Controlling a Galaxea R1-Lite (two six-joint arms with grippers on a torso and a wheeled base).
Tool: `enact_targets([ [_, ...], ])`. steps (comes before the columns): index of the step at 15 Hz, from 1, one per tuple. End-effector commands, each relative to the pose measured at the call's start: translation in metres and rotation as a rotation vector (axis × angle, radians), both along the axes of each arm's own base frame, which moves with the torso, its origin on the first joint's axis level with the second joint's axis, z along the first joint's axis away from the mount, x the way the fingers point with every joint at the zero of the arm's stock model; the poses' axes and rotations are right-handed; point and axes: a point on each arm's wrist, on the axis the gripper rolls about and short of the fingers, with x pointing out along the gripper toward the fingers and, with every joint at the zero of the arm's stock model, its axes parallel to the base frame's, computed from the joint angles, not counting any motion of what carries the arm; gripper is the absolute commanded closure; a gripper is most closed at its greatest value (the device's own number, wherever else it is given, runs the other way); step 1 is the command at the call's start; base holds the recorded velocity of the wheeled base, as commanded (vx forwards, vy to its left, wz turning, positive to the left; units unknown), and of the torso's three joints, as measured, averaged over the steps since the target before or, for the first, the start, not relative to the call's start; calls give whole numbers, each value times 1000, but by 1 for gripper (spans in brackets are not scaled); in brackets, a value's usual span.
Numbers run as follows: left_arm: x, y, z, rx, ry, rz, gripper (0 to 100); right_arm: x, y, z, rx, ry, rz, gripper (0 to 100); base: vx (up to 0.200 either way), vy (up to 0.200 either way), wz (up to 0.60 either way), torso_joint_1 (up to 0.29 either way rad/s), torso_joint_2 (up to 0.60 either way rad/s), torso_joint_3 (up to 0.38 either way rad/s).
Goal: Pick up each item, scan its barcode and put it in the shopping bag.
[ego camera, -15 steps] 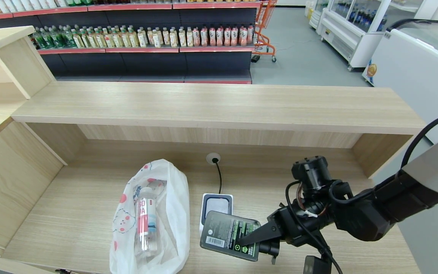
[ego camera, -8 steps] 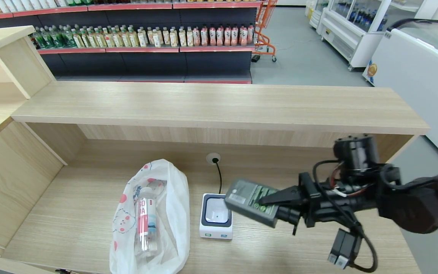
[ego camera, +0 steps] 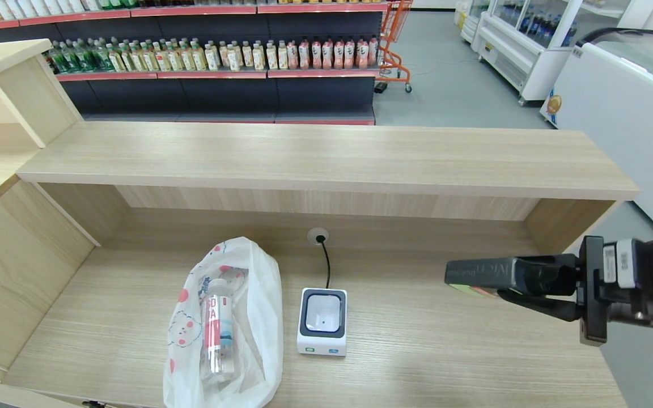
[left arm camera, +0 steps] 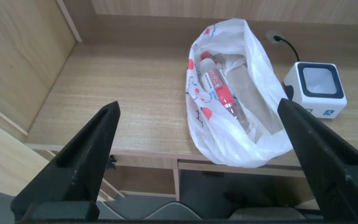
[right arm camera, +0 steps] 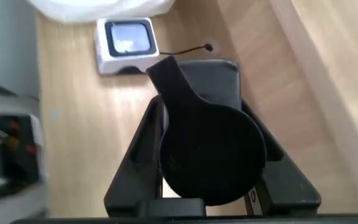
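A second ago the right gripper (ego camera: 522,288) held the flat dark-grey packet with a green label (ego camera: 476,273) low over the near edge of the white box-shaped barcode scanner with a dark window (ego camera: 322,320), barcode face upward. Half a second ago it was higher, at the scanner's right. Now the packet is well to the right of the scanner, turned edge-on, and pinched between the two black fingers. With the barcode facing away from the window, the scan probably failed. The turn looks like a re-presentation rather than bagging, since the white plastic shopping bag with red and pink prints (ego camera: 264,294) lies just beside the scanner on its left. The bag already holds a clear plastic bottle with a red-and-white label (ego camera: 217,328). The left gripper (left arm camera: 197,107) hangs spread wide and empty, nearer than the bag. As for writing, pale lettering runs along the packet's edge and bold letters down the bottle's label, but bag folds and distance keep both from being read surely.
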Motion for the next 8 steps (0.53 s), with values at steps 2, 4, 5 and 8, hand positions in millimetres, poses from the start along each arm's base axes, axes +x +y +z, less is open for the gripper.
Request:
enact_targets([
  [2, 0, 0, 0, 1, -1, 0, 0, -3, 9, 7, 328, 465, -110, 100, 0, 0, 0, 0, 0, 0],
  [4, 0, 0, 0, 1, -1, 0, 0, -2, 17, 9, 487, 696, -146, 100, 0, 0, 0, 0, 0, 0],
  [5, 0, 0, 0, 1, 1, 0, 0, 3, 20, 8, 531, 748, -149, 100, 0, 0, 0, 0, 0, 0],
  [8, 0, 0, 0, -1, -1, 0, 0, 32, 30, -12, 679, 875, -209, 100, 0, 0, 0, 0, 0, 0],
])
